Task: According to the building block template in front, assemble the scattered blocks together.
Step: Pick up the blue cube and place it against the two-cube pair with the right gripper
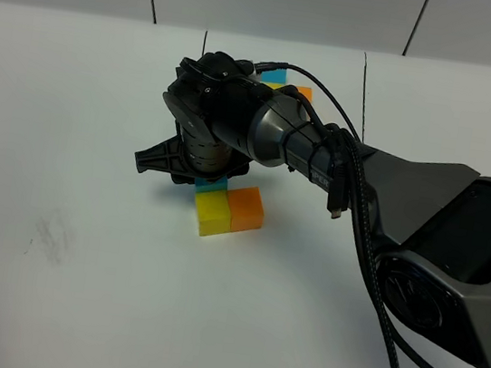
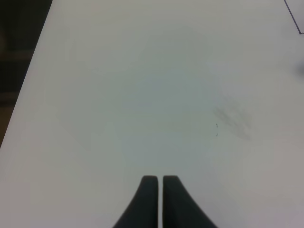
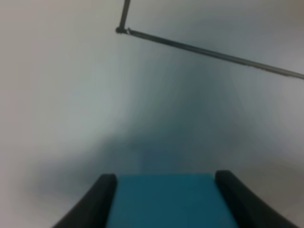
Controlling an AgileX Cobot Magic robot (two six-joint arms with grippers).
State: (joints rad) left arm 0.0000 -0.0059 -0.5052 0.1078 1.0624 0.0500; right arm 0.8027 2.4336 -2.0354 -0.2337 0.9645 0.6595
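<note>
Three small plain cubes with crisp edges and matte faces sit near the middle of the table [image 1: 46, 302]: the yellow cube [image 1: 215, 214] and the orange cube [image 1: 246, 208] touch side by side, and the blue cube [image 3: 168, 199] shows as a sliver just behind the yellow one, toward the far edge, mostly hidden under the arm. The right gripper [image 3: 166, 190] is half open, its dark, smooth, tapered fingers [image 3: 95, 199] pressed against both sides of the blue cube — grasping it. Whether that cube rests on the table or is slightly lifted is hard to say, as the wrist view is blurred.

The template [image 1: 289, 82] lies toward the far edge; only a blue and an orange corner and a sliver of yellow show past the black, rounded wrist housing, with thin black drawn lines [image 3: 213, 53] beside it.

The left gripper [image 2: 158, 190] is clenched on nothing, its two black fingers nearly touching over bare table.

The table is white and smooth, with a faint grey smudge [image 1: 53, 238] toward its left side. Behind it stands a pale wall [image 1: 280, 1] with dark seams — panelled, it seems.
</note>
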